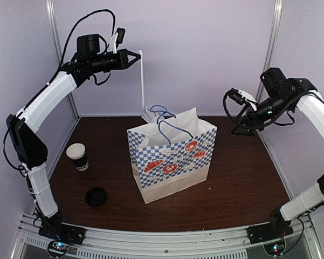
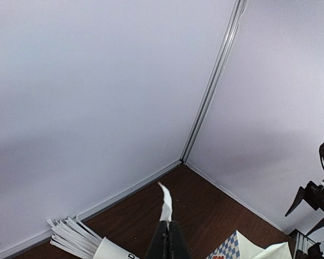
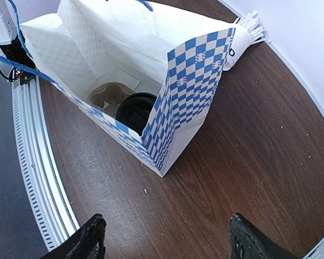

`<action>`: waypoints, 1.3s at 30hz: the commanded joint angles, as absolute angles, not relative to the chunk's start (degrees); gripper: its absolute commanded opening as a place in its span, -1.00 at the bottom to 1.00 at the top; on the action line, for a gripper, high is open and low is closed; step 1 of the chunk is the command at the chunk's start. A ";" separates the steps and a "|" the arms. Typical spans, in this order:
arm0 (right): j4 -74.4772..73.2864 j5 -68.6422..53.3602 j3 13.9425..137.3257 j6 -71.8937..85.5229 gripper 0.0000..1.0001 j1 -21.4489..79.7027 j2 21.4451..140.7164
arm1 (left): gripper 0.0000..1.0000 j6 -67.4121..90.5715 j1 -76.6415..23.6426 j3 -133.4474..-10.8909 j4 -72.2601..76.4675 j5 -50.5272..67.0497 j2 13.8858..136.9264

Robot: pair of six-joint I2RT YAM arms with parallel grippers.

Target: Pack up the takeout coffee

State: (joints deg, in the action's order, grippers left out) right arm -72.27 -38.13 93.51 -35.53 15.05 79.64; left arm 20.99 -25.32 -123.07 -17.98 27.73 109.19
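The takeout coffee's black lid (image 3: 136, 110) shows inside the blue-and-white checked paper bag (image 1: 172, 159), next to a brown cardboard insert (image 3: 104, 94). The cup's side is hidden by the bag wall (image 3: 191, 91). My left gripper (image 1: 135, 57) is raised high at the back left, shut on a white paper-wrapped straw (image 1: 142, 81) that hangs down; the left wrist view shows the pinch (image 2: 169, 225) and the straw (image 2: 166, 205). My right gripper (image 1: 238, 121) is open and empty, held above the table to the right of the bag; its fingertips (image 3: 91, 243) stand wide apart.
A lidless black cup with a white rim (image 1: 77, 156) stands at the left, with a loose black lid (image 1: 96, 196) in front of it. A white cup of white straws (image 2: 78, 237) lies behind the bag at the back wall. The bag's blue handles (image 1: 160, 114) stick up.
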 commanded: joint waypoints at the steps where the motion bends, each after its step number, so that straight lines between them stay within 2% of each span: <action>1: -71.24 -39.29 92.44 -34.72 0.56 14.63 77.17 | -1.00 18.15 -26.63 -121.63 -19.37 25.48 107.23; 10: -70.52 -39.26 92.06 -34.64 0.56 14.66 76.63 | -1.00 16.59 -30.21 -120.61 -22.27 26.54 98.30; 14: -70.71 -39.69 92.81 -34.45 0.56 14.66 77.20 | -1.00 15.58 -30.50 -120.05 -29.85 19.46 97.28; 17: -70.63 -39.68 92.54 -34.66 0.56 14.67 77.01 | -0.52 11.18 -30.26 -119.94 -42.21 9.27 99.28; 20: -70.41 -39.31 91.69 -34.97 0.56 14.67 76.73 | -0.27 8.33 -28.77 -117.26 -48.92 2.77 101.59; 24: -69.97 -39.20 90.56 -35.07 0.56 14.61 76.77 | -0.21 7.98 -24.23 -111.98 -50.00 9.67 103.97; 31: -70.22 -38.73 90.28 -35.07 0.56 14.68 76.75 | -0.08 4.26 -23.49 -113.35 -57.15 17.44 116.61; 39: -70.56 -38.11 89.86 -34.89 0.56 14.63 76.75 | -0.01 1.92 -24.38 -110.48 -55.74 17.48 122.54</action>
State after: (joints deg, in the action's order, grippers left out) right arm -70.85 -38.72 90.52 -35.35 15.03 77.36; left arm 4.36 -23.59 -110.48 -56.16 15.62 121.73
